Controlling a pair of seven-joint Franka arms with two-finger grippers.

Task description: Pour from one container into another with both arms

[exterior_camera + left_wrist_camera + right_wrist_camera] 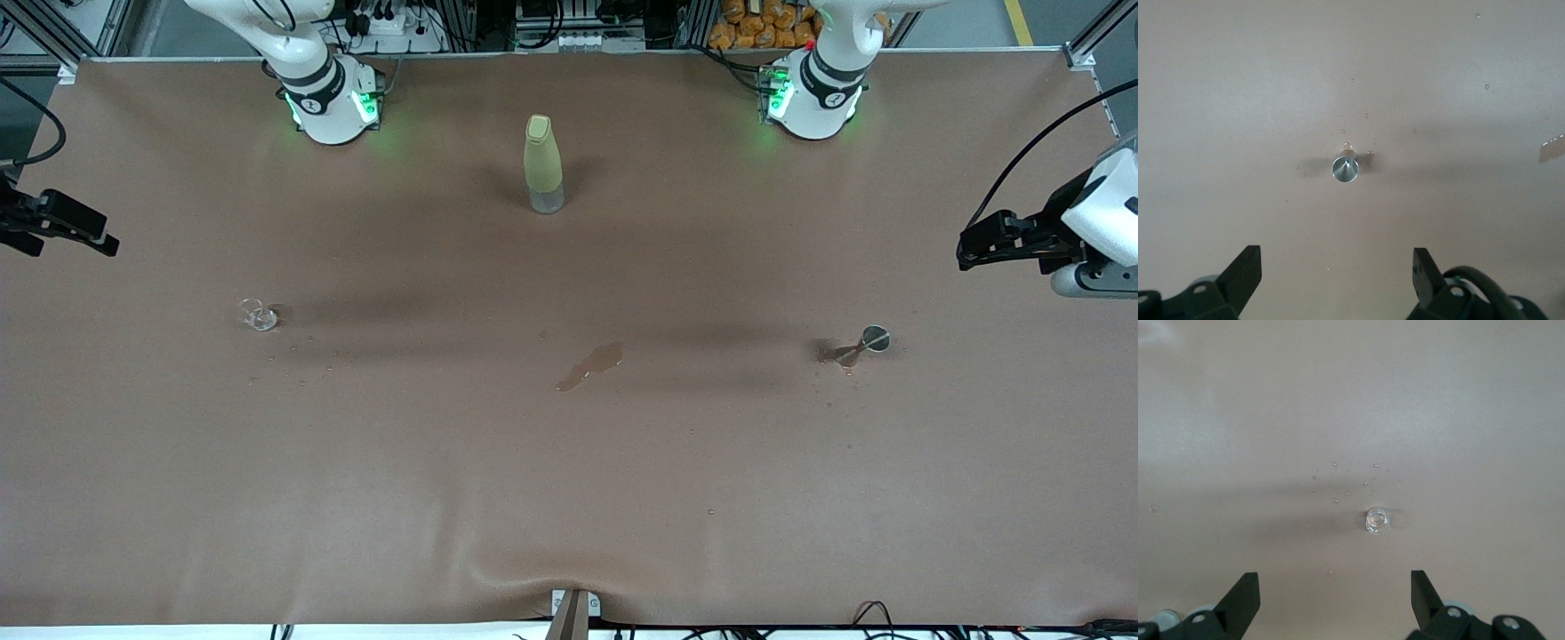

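The container, a tiny stemmed cup [875,339] with a greyish round rim, stands on the brown table toward the left arm's end; the left wrist view looks down into its cone [1345,168]. My left gripper [965,253] [1336,252] hangs open and empty over that end of the table, well apart from the cup. The other container, a tiny clear tumbler [259,315] [1377,521], sits toward the right arm's end. My right gripper [111,244] [1335,575] is open and empty over that end, away from the tumbler.
A tall yellow-green bottle [543,164] stands mid-table, close to the arm bases. A wet spill [591,364] marks the table's middle between the two small vessels. Small droplets [1338,483] lie scattered near the tumbler, and more droplets [1368,133] near the cup.
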